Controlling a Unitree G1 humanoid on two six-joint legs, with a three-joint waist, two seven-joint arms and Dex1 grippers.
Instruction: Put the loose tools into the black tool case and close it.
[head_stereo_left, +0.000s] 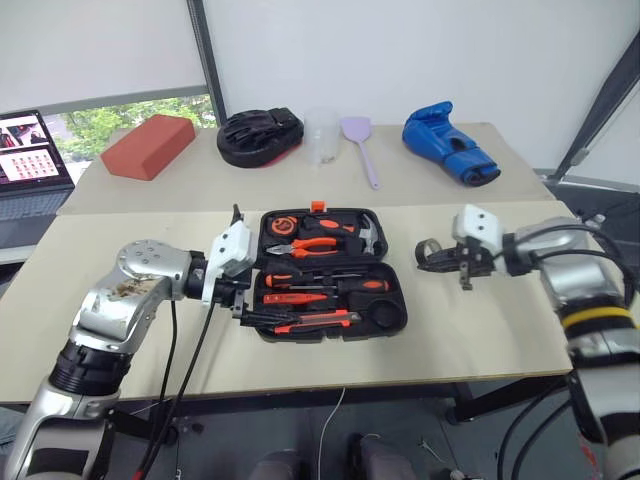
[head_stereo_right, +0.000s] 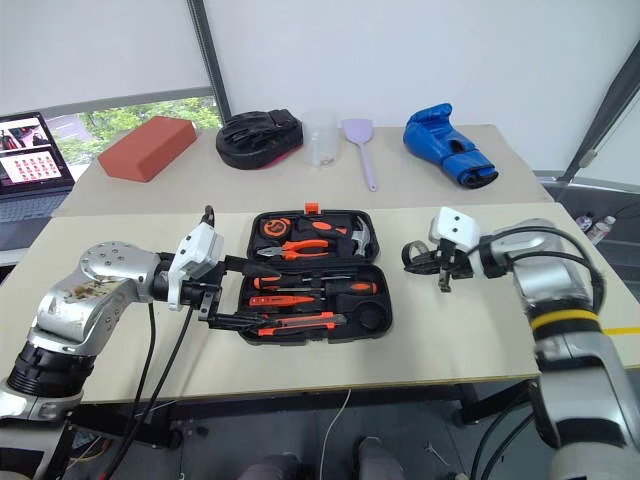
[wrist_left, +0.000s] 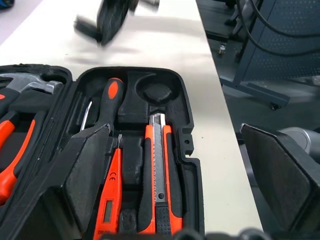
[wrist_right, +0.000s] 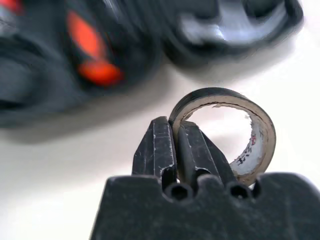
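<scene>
right fingers (wrist_right: 172, 145) pinch tape roll (wrist_right: 250, 130); left fingers (wrist_left: 90, 185) wide; tool case (head_stereo_left: 390, 325) blurred behind.

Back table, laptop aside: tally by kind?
Boxing gear: 2 (black mitt, blue glove)
Kitchenware: 2 (clear cup, lilac spatula)
Red block: 1
Total: 5

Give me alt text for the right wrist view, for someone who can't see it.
The right end effector is shut on the wall of a dark tape roll, one finger inside the ring, above a pale table. Behind it, blurred, lies the open black case with orange-handled tools.
</scene>
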